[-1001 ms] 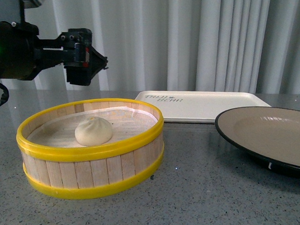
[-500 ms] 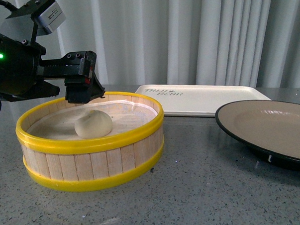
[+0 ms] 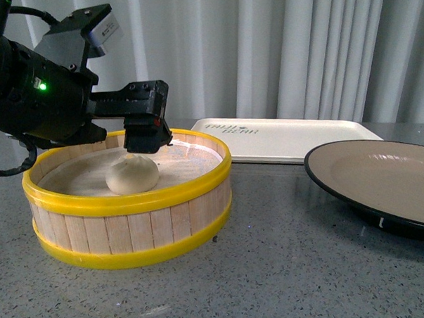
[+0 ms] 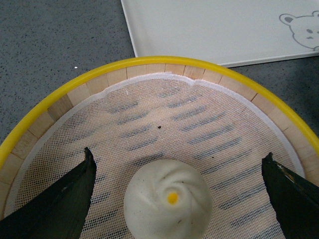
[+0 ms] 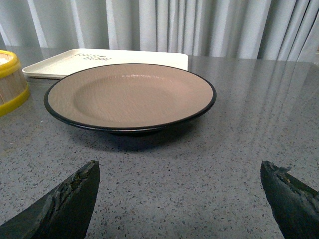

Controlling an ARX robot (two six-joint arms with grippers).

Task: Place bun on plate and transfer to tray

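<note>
The cream-white bun (image 3: 132,175) with a yellow dot (image 4: 168,205) sits on mesh inside the yellow-rimmed wooden steamer basket (image 3: 131,233). My left gripper (image 3: 146,144) hangs open just above the bun, its dark fingers (image 4: 55,199) spread wide on either side of it, not touching. The tan plate with black rim (image 3: 372,191) stands on the table at the right and shows in the upper part of the right wrist view (image 5: 130,97). The cream-white tray (image 3: 285,138) lies behind, with lettering. My right gripper (image 5: 179,199) is open and empty above the table, short of the plate.
Grey speckled tabletop (image 3: 273,269) all round. White curtains (image 3: 299,49) hang behind the table. The steamer's rim (image 4: 149,62) rings the bun; the tray's corner with a bear print (image 4: 299,25) lies just beyond the basket.
My left gripper has moved right and down, from above the basket's back left rim to right over the bun. The bun, plate and tray have not moved.
</note>
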